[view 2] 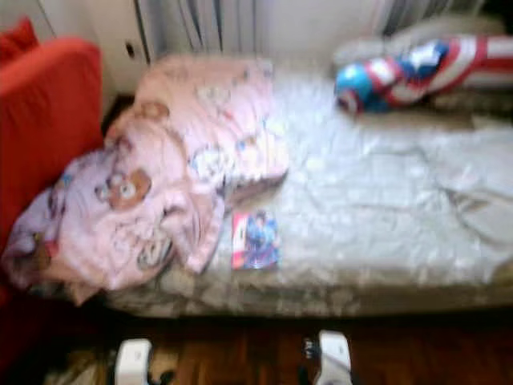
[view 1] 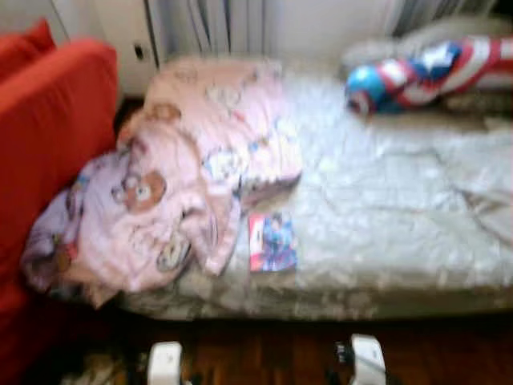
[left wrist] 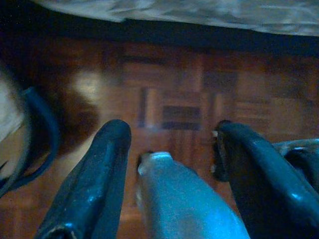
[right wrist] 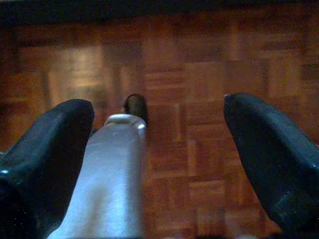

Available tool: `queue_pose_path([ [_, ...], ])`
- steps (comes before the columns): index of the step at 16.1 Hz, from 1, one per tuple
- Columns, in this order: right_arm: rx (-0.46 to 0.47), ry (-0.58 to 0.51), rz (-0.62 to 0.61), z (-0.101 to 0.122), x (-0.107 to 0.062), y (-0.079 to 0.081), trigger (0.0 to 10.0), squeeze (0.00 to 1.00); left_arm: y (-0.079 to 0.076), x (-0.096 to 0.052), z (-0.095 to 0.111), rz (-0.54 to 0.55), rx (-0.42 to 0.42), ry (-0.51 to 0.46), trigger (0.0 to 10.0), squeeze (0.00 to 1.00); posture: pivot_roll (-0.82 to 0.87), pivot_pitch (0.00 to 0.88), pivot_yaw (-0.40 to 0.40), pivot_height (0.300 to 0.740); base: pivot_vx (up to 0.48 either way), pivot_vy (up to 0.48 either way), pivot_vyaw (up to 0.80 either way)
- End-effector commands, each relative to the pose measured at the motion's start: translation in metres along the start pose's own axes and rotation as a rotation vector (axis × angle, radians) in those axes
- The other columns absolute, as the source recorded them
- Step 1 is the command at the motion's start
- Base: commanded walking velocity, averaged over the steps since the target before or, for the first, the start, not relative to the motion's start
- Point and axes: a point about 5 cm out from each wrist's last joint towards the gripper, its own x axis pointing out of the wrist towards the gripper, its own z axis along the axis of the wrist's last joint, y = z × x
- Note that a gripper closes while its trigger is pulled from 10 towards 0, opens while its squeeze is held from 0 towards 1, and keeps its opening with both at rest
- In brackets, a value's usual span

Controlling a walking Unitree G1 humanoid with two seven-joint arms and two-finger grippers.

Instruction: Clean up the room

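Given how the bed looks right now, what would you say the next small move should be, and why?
Probably raise the right gripper toward the small book near the bed's front edge. It lies loose on the bedcover beside the pink blanket, while both grippers, left gripper included, hang open over the wooden floor.

Pink bear-print blanket (view 1: 192,176) — red sofa (view 1: 48,120)

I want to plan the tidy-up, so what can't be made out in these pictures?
- Book on the bed: cover blurred in both eye views.
- Bed under the pink blanket: hidden.
- Striped pillow: cut off by the eye views' right edge.
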Motion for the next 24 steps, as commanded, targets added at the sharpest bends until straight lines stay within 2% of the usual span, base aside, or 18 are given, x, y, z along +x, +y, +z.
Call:
queue_pose_path([
  [1,-0.002,0.009,0.009,-0.007,-0.001,0.006,10.0,0.0,0.002,-0.003,-0.012,0.01,0.019,0.042,10.0,0.0,0.06,0.105,-0.036,0.74,0.0,0.0,0.0],
  [4,0.004,-0.002,0.009,-0.009,-0.001,0.007,10.0,0.0,0.001,-0.003,-0.012,0.007,0.031,0.045,10.0,0.0,0.06,0.096,-0.034,0.74,0.0,0.0,0.0],
  [7,-0.003,-0.006,0.002,-0.009,-0.002,0.0,10.0,0.0,0.013,-0.003,-0.004,0.023,0.043,0.033,10.0,0.0,0.06,0.079,-0.034,0.74,0.0,0.0,0.0],
  [12,-0.008,-0.014,0.004,-0.007,-0.001,0.001,10.0,0.0,0.017,-0.003,-0.003,0.027,0.058,0.034,10.0,0.0,0.05,0.062,-0.028,0.74,0.0,0.0,0.0],
  [13,-0.009,-0.018,0.001,-0.004,-0.002,-0.004,10.0,0.0,0.018,-0.003,-0.003,0.028,0.062,0.035,10.0,0.0,0.06,0.06,-0.026,0.74,0.0,-0.24,0.0],
  [18,-0.009,-0.019,0.003,-0.003,-0.002,-0.005,10.0,0.0,0.019,-0.003,-0.001,0.03,0.077,0.039,10.0,0.0,0.06,0.066,-0.012,0.74,0.0,-0.35,0.0],
  [21,-0.001,-0.016,-0.008,-0.006,-0.004,-0.016,10.0,0.0,0.018,-0.002,0.0,0.027,0.079,0.034,10.0,0.0,0.06,0.079,-0.01,0.74,0.0,-0.378,0.0],
  [24,0.003,-0.015,-0.009,-0.006,-0.003,-0.013,10.0,0.0,0.027,-0.006,-0.004,0.03,0.077,0.033,10.0,0.0,0.05,0.093,-0.009,0.74,0.0,-0.405,0.0],
])
